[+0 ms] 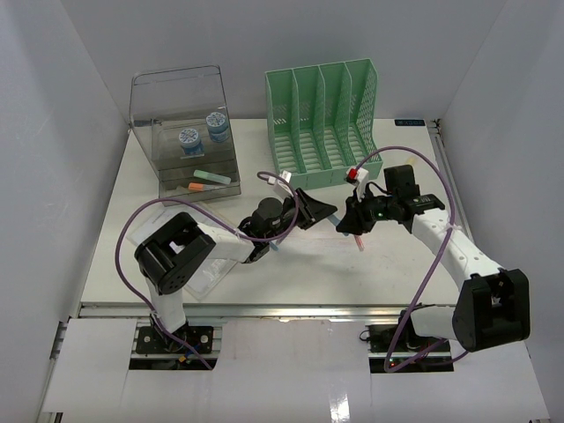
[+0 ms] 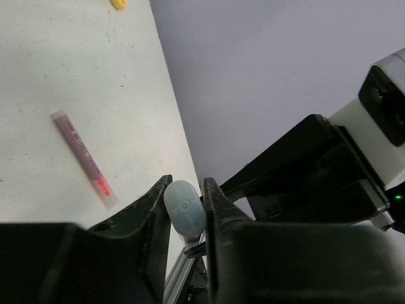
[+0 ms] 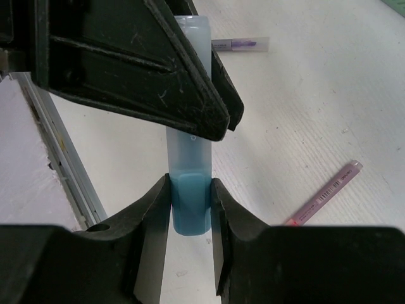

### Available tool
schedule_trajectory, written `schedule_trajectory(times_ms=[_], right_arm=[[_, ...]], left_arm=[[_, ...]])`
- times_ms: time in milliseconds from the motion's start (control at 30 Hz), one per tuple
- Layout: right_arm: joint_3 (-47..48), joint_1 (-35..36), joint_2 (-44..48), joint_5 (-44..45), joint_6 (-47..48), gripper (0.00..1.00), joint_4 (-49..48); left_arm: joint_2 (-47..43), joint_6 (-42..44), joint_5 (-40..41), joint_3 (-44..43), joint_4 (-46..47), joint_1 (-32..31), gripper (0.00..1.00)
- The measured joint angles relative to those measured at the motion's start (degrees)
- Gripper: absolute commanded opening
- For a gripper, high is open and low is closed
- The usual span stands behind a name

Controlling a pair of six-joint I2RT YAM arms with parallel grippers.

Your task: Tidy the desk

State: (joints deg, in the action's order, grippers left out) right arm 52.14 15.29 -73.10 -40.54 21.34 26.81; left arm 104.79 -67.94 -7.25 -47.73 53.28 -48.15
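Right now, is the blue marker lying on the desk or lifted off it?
Lifted. The right fingers pinch the blue marker's darker end, the left fingers its other end, above the desk.

Your white counter carries a metal rail along its near edge. At its far side stand a clear plastic drawer box on the left and, apart from it to the right, a green slotted file rack. Note a pink pen lying flat right of centre, a purple-marked pen well apart from it, a small yellow item cut off at the left wrist view's edge, and a clear plastic piece near the front left.
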Motion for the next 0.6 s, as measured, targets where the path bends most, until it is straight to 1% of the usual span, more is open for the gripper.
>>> schedule_trajectory(times_ms=[33, 67, 133, 167, 200, 233, 367, 467, 533, 600], right_arm=[[0.0, 0.0, -0.1, 0.1, 0.0, 0.26, 0.0], [0.0, 0.0, -0.2, 0.3, 0.0, 0.34, 0.0], [0.0, 0.0, -0.4, 0.4, 0.0, 0.57, 0.0], [-0.1, 0.1, -0.5, 0.5, 0.1, 0.66, 0.0], [-0.1, 0.1, -0.6, 0.6, 0.2, 0.75, 0.0], [-0.2, 0.1, -0.6, 0.7, 0.5, 0.79, 0.1], [-0.2, 0.1, -0.4, 1.6, 2.8, 0.88, 0.3], [-0.6, -0.2, 0.8, 2.1, 4.5, 0.89, 0.4], [-1.4, -0.9, 2.7, 2.1, 5.4, 0.89, 0.4], [-2.1, -1.9, 4.6, 1.6, 6.1, 0.89, 0.5]], left_arm=[[0.0, 0.1, 0.1, 0.1, -0.4, 0.0, 0.12], [0.0, 0.2, 0.2, 0.2, -0.6, 0.0, 0.08], [0.0, 0.5, 0.4, 0.3, -1.0, 0.0, 0.03], [0.0, 0.6, 0.4, 0.3, -1.2, 0.0, 0.02], [-0.2, 1.1, 0.5, 0.4, -1.8, 0.0, 0.02], [-0.4, 1.6, 0.6, 0.4, -2.6, 0.0, 0.01], [-3.8, 5.7, 2.8, 1.4, -9.6, 0.1, 0.00], [-10.1, 8.1, 5.5, 3.9, -16.2, 1.1, 0.00], [-17.4, 8.1, 7.0, 7.5, -20.2, 4.0, 0.00], [-25.3, 7.0, 8.4, 11.8, -22.6, 9.9, 0.00]])
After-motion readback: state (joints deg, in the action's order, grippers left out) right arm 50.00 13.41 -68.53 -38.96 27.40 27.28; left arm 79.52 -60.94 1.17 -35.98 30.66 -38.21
